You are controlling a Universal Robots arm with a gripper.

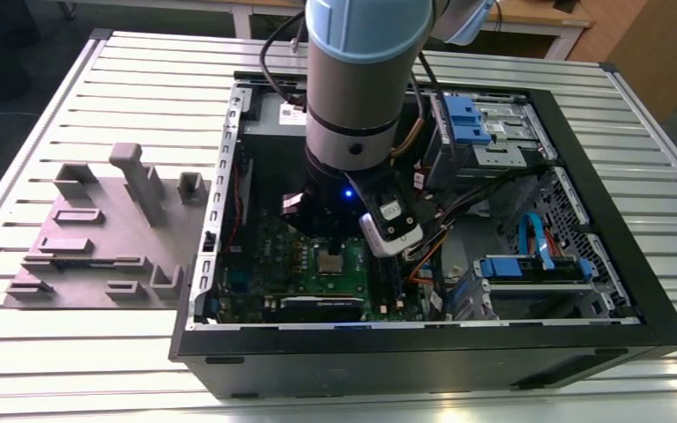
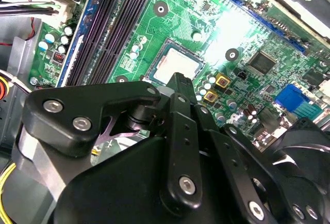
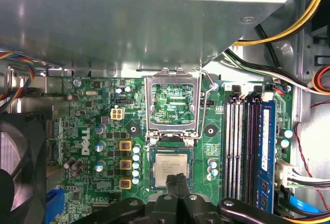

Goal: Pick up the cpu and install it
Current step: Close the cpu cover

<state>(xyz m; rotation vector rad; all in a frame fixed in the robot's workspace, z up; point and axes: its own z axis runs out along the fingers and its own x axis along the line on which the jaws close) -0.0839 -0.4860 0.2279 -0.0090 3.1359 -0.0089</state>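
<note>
While the cpu is sitting in its socket beneath the raised metal frame, the gripper is hanging over its edge, fingers pressed together (gripping nothing).

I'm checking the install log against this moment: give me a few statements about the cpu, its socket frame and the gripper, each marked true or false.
1. The cpu lies in its socket on the green motherboard. True.
2. The metal socket frame is folded down over the cpu. False: it stands hinged open, clear of the cpu.
3. The gripper is spread wide around the cpu. False: its fingers are together, at the cpu's edge.
4. A grey fixture block sits at the exterior view's left of the computer case. True.
</note>
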